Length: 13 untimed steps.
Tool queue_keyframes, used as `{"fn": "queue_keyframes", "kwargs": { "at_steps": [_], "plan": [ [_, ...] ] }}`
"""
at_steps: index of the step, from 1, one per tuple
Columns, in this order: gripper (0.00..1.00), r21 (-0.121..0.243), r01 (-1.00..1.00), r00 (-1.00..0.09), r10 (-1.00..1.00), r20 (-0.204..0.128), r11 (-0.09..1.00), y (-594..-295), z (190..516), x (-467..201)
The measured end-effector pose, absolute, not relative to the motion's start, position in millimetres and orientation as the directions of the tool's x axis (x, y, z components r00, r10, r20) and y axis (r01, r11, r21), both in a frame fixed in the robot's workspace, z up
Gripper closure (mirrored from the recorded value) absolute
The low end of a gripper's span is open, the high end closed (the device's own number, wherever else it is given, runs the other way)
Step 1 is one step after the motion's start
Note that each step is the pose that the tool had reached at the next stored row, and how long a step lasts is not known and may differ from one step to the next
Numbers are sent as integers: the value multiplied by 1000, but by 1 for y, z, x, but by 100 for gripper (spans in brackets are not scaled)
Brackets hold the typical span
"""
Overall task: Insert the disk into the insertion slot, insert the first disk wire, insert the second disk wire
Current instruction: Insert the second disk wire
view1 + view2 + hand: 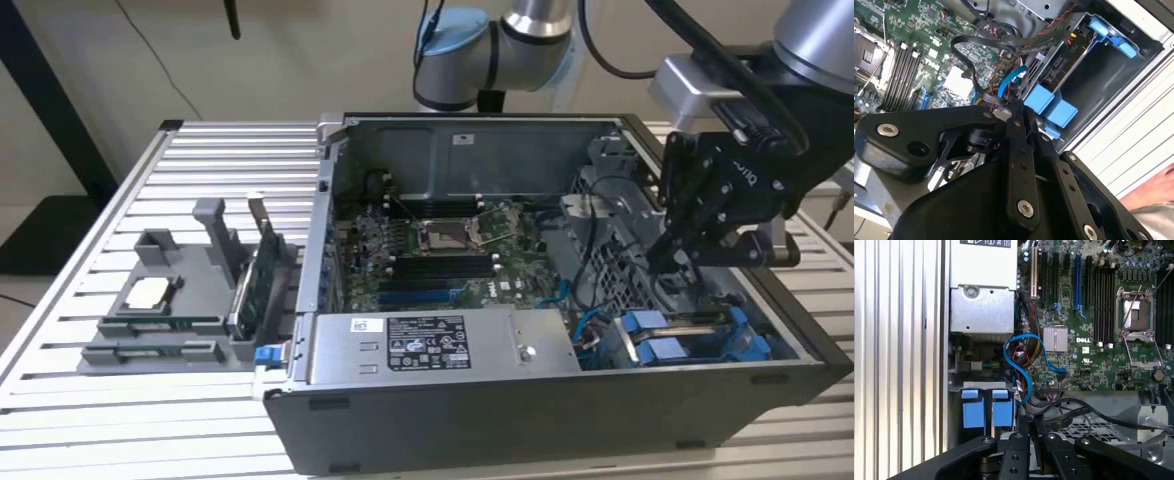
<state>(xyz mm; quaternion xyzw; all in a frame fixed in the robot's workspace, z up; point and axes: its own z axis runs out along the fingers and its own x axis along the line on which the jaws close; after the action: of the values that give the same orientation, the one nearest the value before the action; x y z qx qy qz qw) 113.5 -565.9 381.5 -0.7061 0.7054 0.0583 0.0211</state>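
An open computer case [534,300] sits on a slatted metal worktop [160,420], and the arm reaches down into its corner at the exterior view's right. The tool [694,262] hangs just above the drive cage there, over the blue plastic fittings [667,335]. In the second wrist view the tool [1016,107] has its black fingers [1016,150] drawn close together, their tips right at a small connector on a black wire [999,40]; whether they actually grip it I cannot tell. In the first wrist view the tool [1029,427] hovers beside the two blue tabs [986,407].

The insertion slot [1094,85] is the dark bay of the grey cage, edged by blue fittings, near the case wall. A drive-like unit [1054,65] sits in the cage next to the open bay, with a black wire looping over it. A light blue wire [1021,367] curls from the green motherboard [1094,315] toward the cage. The silver power supply [441,340] lies along the front of the case.

On the worktop, at the exterior view's left, a grey holder [174,300] carries a few spare parts.
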Motion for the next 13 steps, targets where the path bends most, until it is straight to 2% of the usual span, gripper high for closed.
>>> {"fn": "queue_keyframes", "kwargs": {
  "at_steps": [13],
  "plan": [
    [84, 52, -999, -2, -994, -112, -4, -566, 378, 117]
  ]
}}
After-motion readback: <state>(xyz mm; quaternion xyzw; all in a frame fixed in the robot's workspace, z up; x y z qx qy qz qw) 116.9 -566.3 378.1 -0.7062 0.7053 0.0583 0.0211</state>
